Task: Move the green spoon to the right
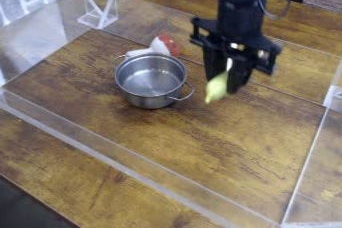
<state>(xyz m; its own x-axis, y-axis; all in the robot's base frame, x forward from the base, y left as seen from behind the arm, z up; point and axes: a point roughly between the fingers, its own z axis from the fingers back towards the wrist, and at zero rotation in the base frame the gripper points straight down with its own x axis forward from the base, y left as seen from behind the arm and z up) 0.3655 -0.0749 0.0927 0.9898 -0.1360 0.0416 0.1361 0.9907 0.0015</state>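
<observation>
The green spoon [218, 84] is held roughly level in my gripper [230, 70], its yellow-green handle pointing toward the camera, a little above the wooden table. My gripper is shut on the spoon and points straight down. The spoon's metal bowl is hidden behind the fingers. The arm stands right of the steel pot [151, 79].
The round steel pot with two handles sits left of the gripper on the wooden table [160, 142]. A red and white object [159, 46] lies just behind the pot. Clear plastic walls [134, 167] fence the table at the front, the left and the right.
</observation>
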